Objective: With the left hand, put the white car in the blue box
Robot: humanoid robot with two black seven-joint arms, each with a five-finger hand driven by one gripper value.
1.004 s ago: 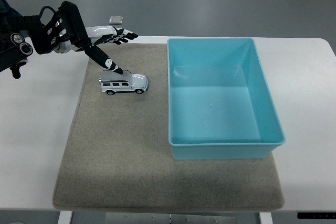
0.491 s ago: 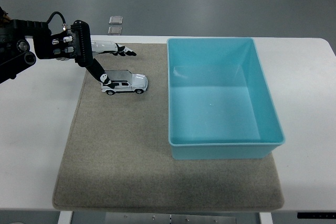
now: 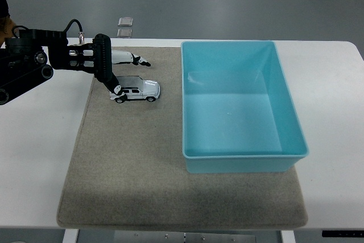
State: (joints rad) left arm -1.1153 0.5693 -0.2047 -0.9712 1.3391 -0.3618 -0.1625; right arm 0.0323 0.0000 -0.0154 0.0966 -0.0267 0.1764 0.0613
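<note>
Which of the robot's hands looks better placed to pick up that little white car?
The left hand: it is already at the white car, thumb at its rear end. No right hand shows in the picture.

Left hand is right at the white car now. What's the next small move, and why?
Probably close the fingers around the white car before lifting. The left hand sits at the car's rear end, thumb down by its back and the other fingers extended above its roof, not yet wrapped. The car rests on the mat, left of the empty blue box.
</note>
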